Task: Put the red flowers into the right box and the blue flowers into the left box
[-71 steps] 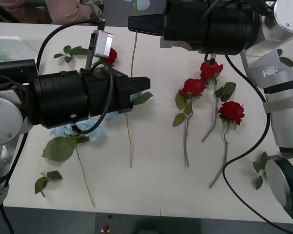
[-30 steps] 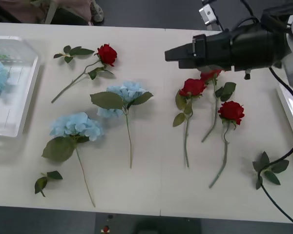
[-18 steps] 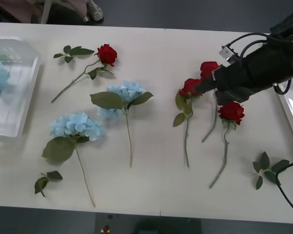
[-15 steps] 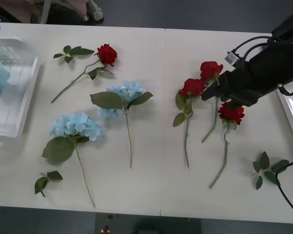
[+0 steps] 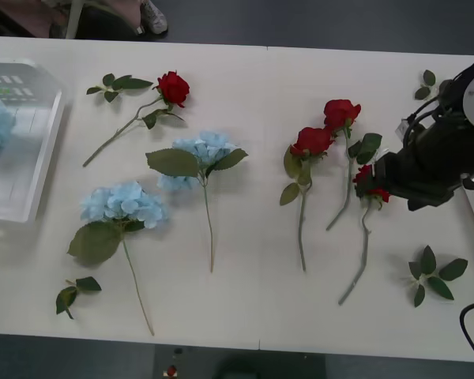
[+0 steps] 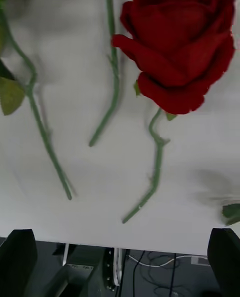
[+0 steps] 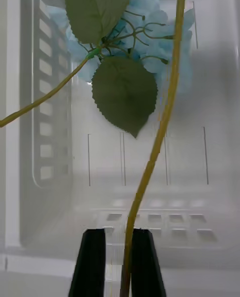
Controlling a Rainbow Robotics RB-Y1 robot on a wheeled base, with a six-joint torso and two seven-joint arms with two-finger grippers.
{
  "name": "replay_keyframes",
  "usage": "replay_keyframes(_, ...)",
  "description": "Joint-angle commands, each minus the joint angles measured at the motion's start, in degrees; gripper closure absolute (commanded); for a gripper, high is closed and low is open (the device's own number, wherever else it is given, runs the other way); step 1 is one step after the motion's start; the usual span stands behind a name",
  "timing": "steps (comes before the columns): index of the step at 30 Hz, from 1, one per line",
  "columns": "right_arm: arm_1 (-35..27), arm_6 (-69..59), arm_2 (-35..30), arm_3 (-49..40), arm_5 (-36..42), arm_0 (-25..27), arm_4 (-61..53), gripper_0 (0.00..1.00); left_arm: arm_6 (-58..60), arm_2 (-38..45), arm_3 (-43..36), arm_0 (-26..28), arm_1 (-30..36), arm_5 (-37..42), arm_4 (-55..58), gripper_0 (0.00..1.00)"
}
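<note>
Up close, left claw (image 7: 118, 262) is letting go of a blue flowers (image 7: 150, 42) stem over the left box (image 7: 210, 187); right claw (image 6: 120, 262) gapes, empty.

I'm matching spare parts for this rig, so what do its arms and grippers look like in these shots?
In the front view the right gripper ends a chunky matte-black housing, with thin black cables looping over it and a pale grey rounded joint behind. In its wrist view its fingers are plain black with rounded tips. The left gripper has flat, straight-sided black fingers. No markings are readable.
</note>
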Motion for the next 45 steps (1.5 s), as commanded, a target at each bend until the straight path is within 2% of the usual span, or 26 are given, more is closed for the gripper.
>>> replay_keyframes(1, 0.3, -0.43, 0.13, -1.37, -1.72, 0.99, 3.31, 0.0, -2.94, 0.79, -0.87, 0.57, 1.99, -1.52, 0.79, 0.31)
replay_keyframes(3, 1.01, -0.17, 0.13, -1.19, -3.22, 1.78, 5.33, 0.0, -3.29, 1.05, -0.95, 0.57, 1.99, -1.61, 1.5, 0.24)
replay_keyframes(6, 1.53, 0.45, 0.57, 0.21, -5.42, 2.22, 7.62, 0.0, -3.64, 1.14, -0.95, 0.57, 1.99, -1.52, 2.2, 0.19)
replay_keyframes(11, 1.97, 1.59, 2.24, 4.26, -10.16, 2.22, 11.22, 0.0, -4.17, 1.49, -0.95, 0.57, 1.99, -1.52, 5.01, 0.17)
replay_keyframes(16, 1.97, 2.29, 5.05, 8.12, -15.26, 2.22, 14.12, 0.0, -5.05, 2.02, -0.95, 0.66, 3.31, -1.44, 15.12, 0.17)
replay_keyframes(20, 2.15, 2.82, 6.46, 11.11, -18.69, 2.22, 15.17, 0.0, -5.49, 2.64, -1.74, 0.74, 6.39, 2.17, 24.88, 0.18)
replay_keyframes(24, 3.03, 3.61, 6.64, 13.49, -20.97, 2.22, 16.32, 0.0, -5.22, 4.48, -3.33, 0.66, 11.57, 6.91, 29.01, 0.17)
replay_keyframes(29, 3.73, 4.32, 6.64, 15.07, -22.73, 2.22, 17.2, 0.0, -4.7, 2.81, -3.41, -0.22, 16.23, 8.14, 32.26, 0.17)
replay_keyframes(32, 4.0, 4.84, 7.52, 16.21, -24.4, 2.22, 17.99, 0.0, -3.99, -1.32, -3.33, -4.44, 17.02, 7.97, 31.99, 0.17)
replay_keyframes(38, 4.52, 4.93, 8.75, 16.3, -25.45, 2.22, 19.57, 0.0, -2.94, -12.31, 0.89, -13.23, 16.49, 2.43, 30.32, 0.17)
replay_keyframes(45, 5.84, 5.46, 9.01, 17.44, -26.6, 2.22, 22.73, 0.0, -3.03, -21.45, 7.48, -21.84, 12.98, -3.19, 28.13, 0.08)
